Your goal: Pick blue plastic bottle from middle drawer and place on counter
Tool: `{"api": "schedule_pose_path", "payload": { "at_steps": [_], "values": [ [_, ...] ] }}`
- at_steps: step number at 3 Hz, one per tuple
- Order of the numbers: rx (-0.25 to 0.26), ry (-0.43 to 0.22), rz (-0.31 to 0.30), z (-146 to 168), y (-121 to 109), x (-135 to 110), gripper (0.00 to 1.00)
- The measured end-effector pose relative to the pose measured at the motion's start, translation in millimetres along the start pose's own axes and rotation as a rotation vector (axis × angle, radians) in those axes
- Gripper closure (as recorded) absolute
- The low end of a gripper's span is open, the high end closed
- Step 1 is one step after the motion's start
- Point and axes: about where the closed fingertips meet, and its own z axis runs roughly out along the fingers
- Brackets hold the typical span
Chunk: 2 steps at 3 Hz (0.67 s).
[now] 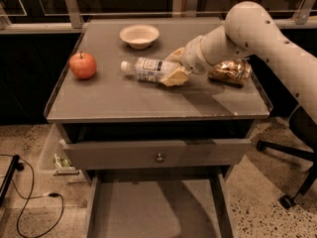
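The blue plastic bottle (146, 68) lies on its side on the counter (124, 99), white cap pointing left. My gripper (174, 67) is at the bottle's right end, its beige fingers (173, 77) opening around the bottle's base. The white arm reaches in from the upper right. The middle drawer (153, 212) is pulled open below at the bottom of the view, and its flat floor is bare.
On the counter are a red apple (82, 65) at the left, a white bowl (139, 35) at the back and a golden-brown packet (230, 72) just right of my wrist. The upper drawer front with a knob (159, 157) is slightly open. A chair base (287, 197) stands at the right.
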Motion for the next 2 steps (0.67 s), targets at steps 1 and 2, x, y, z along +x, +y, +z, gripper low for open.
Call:
{"api": "schedule_pose_path", "payload": {
  "at_steps": [1,2],
  "values": [
    [0.000,0.000,0.000,0.0,0.0,0.0,0.58],
    [0.000,0.000,0.000,0.1,0.0,0.0,0.35]
  ]
}}
